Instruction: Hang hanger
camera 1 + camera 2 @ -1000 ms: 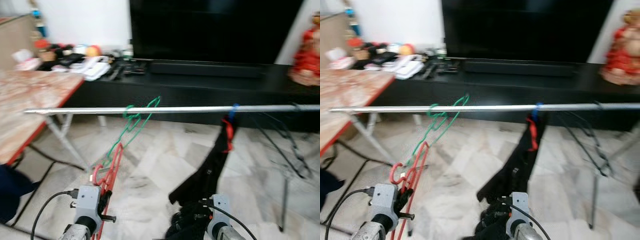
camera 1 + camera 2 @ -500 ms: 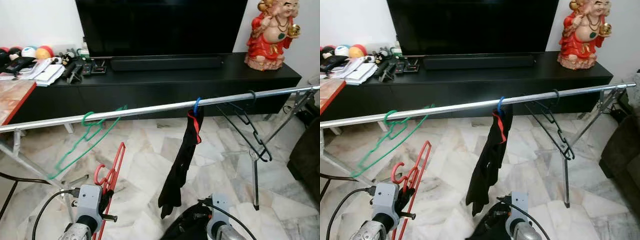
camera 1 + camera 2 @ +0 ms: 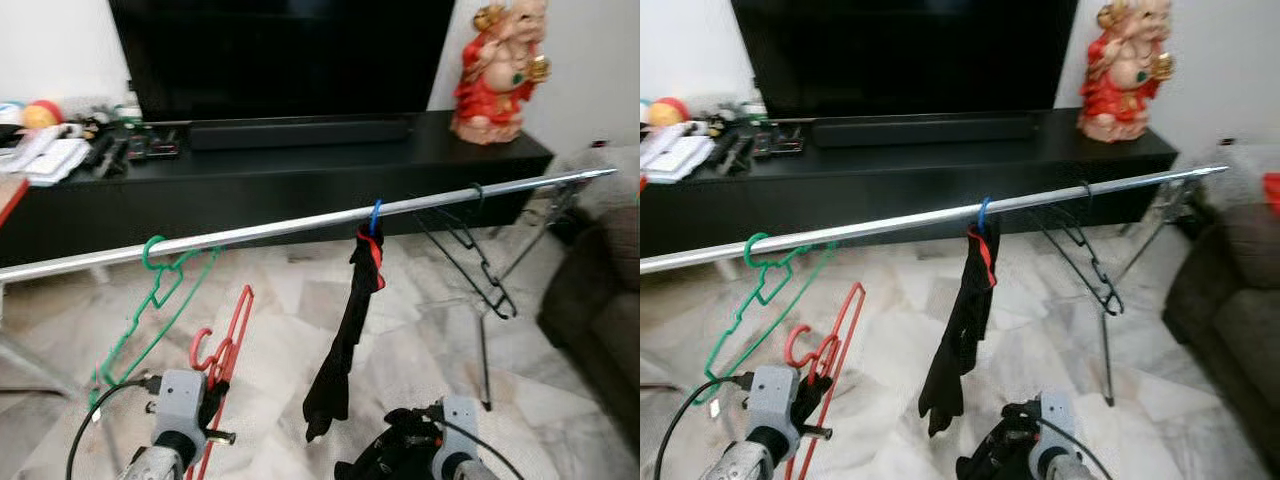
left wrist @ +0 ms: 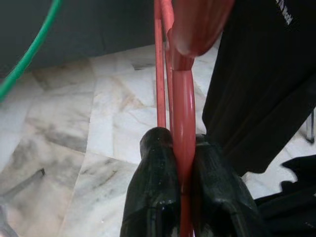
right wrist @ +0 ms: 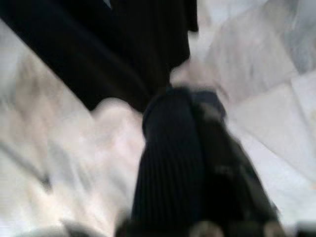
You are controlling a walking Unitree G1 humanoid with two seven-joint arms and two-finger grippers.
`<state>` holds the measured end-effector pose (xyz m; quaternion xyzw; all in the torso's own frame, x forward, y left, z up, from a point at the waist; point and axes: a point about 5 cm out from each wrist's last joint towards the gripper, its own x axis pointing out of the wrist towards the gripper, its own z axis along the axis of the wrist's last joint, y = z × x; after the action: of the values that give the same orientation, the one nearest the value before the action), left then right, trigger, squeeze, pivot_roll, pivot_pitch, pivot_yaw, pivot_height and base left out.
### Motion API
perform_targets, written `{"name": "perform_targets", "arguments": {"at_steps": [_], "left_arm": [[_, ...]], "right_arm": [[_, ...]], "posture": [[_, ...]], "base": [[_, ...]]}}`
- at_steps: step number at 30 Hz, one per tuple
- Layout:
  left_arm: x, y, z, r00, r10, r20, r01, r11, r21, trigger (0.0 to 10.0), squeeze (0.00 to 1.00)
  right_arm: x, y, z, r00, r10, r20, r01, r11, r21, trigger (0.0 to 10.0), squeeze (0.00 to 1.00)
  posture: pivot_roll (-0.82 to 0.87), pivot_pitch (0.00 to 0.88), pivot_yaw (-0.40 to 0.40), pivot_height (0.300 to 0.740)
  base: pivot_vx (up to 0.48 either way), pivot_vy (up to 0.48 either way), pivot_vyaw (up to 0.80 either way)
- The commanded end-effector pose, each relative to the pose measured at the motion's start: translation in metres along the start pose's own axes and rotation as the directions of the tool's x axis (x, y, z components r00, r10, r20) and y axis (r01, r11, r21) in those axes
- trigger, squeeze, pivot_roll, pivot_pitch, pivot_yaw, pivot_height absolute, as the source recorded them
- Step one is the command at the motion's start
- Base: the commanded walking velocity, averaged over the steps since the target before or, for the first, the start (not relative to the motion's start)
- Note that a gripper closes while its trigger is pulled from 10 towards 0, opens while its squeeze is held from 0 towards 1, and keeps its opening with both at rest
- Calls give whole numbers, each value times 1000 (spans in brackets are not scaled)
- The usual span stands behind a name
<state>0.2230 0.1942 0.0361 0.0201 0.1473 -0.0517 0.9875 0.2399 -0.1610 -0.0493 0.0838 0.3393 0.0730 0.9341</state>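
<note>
We've got the left gripper low on our left side, its two black fingers pinched tight on the red hanger. The wrist view makes it pretty plain: the red plastic runs straight up between the pads. The hanger stands upright below the silver rail, its hook near the gripper and not touching the bar at all.

The rail slants across in front of us, higher toward our right. A green hanger is hooked on it toward the left, dangling at a tilt. Near the middle there's a blue hook over the bar, with a black garment with a bit of red trim hanging long and limp under it. Further right, a black hanger hangs off the rail too.

The right gripper is down low on our right with dark cloth bunched around it. Its wrist view is blurry, and honestly we can't tell if those fingers are apart or together.

Behind it all sits a long black TV cabinet with a big TV, a red figurine at its right end, and a bunch of clutter at its left end. Marble floor tiles underneath.
</note>
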Motion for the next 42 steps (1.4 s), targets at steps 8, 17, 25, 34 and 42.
{"name": "perform_targets", "arguments": {"at_steps": [8, 17, 25, 34, 42], "left_arm": [[5, -7, 12, 998, -29, 50, 29, 1000, 12, 10000, 0], [5, -7, 12, 998, -31, 58, 31, 1000, 4, 10000, 0], [5, -7, 11, 998, -39, 53, 39, 999, 5, 10000, 0], [4, -7, 11, 998, -40, 51, 40, 999, 4, 10000, 0], [5, -8, 11, 998, -38, 57, 38, 999, -2, 10000, 0]], "right_arm": [[-1, -5, 4, 999, -13, 37, 13, 1000, -17, 10000, 0], [1, 5, 2, 999, -9, 45, 9, 1000, -16, 10000, 0], [3, 3, 14, 998, -15, 66, 16, 1000, -17, 10000, 0], [-1, -16, 16, 995, -70, 65, 70, 998, 0, 10000, 0], [-7, -27, 7, 995, -87, 49, 87, 996, 7, 10000, 0]], "posture": [[26, 32, 31, 740], [25, 34, 31, 740], [24, 32, 30, 740], [27, 34, 27, 740], [27, 31, 24, 740]], "base": [[0, 0, -295], [0, 0, 0], [0, 0, 0], [-257, 0, 0], [-293, 0, 0]]}}
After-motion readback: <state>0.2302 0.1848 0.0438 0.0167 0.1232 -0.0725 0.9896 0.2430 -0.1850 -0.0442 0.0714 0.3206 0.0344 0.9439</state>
